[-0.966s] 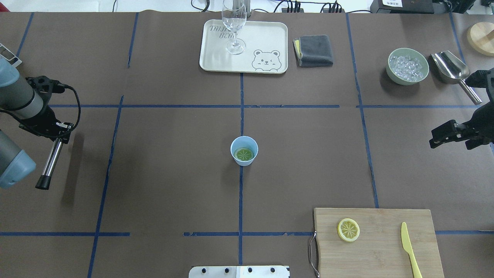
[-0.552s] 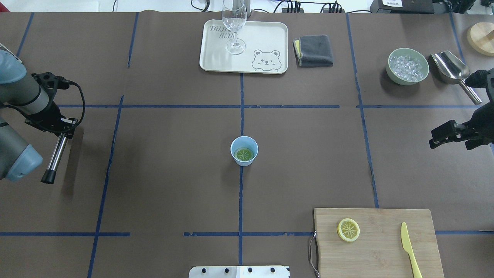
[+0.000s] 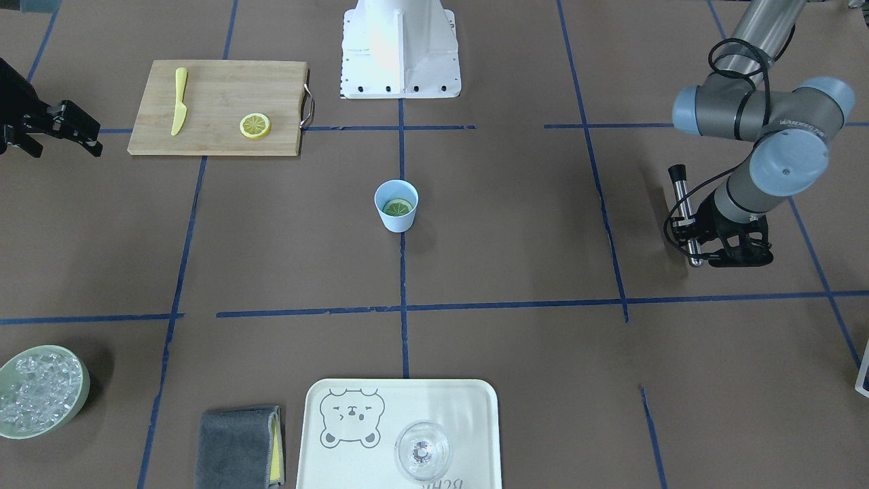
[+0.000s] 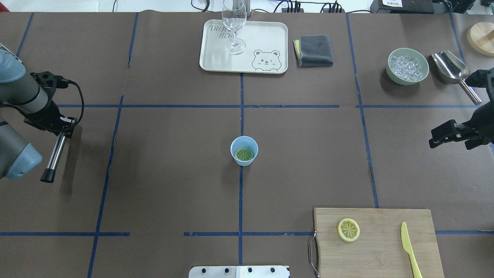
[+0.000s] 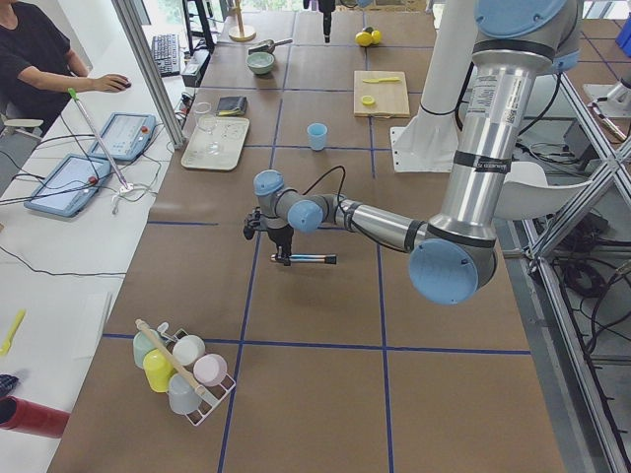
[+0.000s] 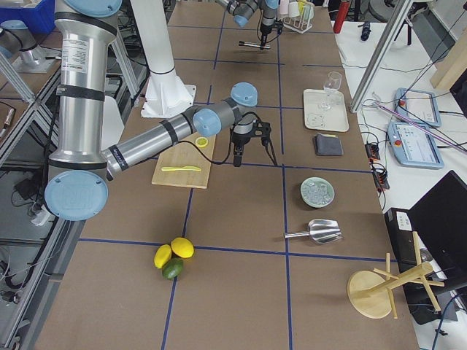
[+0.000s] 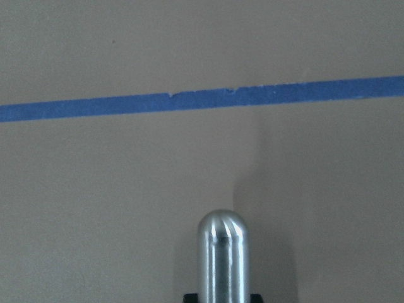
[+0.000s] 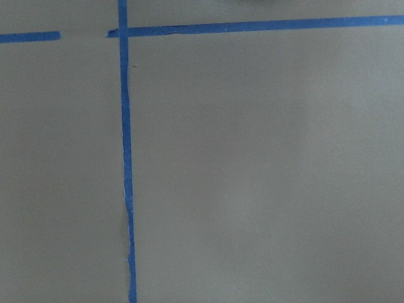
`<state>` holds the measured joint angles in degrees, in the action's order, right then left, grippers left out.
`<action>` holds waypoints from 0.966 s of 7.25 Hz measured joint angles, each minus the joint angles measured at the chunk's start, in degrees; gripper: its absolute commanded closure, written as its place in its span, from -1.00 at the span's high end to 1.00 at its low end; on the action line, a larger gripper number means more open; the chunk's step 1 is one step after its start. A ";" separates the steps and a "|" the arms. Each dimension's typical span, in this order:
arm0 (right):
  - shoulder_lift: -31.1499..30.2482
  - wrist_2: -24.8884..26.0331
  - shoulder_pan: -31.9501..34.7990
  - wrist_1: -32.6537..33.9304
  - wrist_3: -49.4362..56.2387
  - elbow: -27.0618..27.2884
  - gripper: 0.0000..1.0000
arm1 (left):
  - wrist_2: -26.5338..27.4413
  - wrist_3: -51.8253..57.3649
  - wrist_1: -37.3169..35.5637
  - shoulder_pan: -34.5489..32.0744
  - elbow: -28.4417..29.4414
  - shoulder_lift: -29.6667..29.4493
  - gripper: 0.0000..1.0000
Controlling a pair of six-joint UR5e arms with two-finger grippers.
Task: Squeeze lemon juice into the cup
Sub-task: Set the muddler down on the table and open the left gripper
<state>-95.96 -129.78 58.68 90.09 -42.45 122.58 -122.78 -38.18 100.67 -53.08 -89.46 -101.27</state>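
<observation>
Lime slice (image 4: 244, 155) flat in the centre cup (image 4: 244, 162) looks light and slick, so pinch its edge; left gripper (image 4: 63, 129) clamps a steel rod (image 4: 54, 156), right gripper (image 4: 449, 139) spread, empty.

overhead/front: opposed, share cup (image 4: 244, 163) | sides: table (image 5: 315, 296) ends | wrists: close, facing table

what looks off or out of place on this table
Nothing stands out. The cup stands upright with the lime flat inside, the glass is upright on its tray, and no spill shows.
</observation>
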 measured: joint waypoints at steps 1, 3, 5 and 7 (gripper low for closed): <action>-0.01 -0.02 0.00 0.00 0.00 -0.02 1.00 | 0.00 0.02 0.10 0.00 0.26 -0.07 -1.00; -0.01 -0.11 0.00 0.00 0.00 -0.02 1.00 | 0.00 0.01 0.45 0.02 0.69 -0.13 -0.08; -0.01 -0.25 0.01 0.00 0.00 0.27 1.00 | 0.00 -0.03 0.56 0.01 0.76 -0.15 0.23; -0.01 -0.29 0.01 0.00 0.00 0.39 1.00 | 0.00 0.02 0.66 -0.01 0.74 -0.18 0.24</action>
<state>-95.98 -130.07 58.69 90.09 -42.45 122.97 -122.78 -38.15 101.33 -53.09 -88.72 -101.45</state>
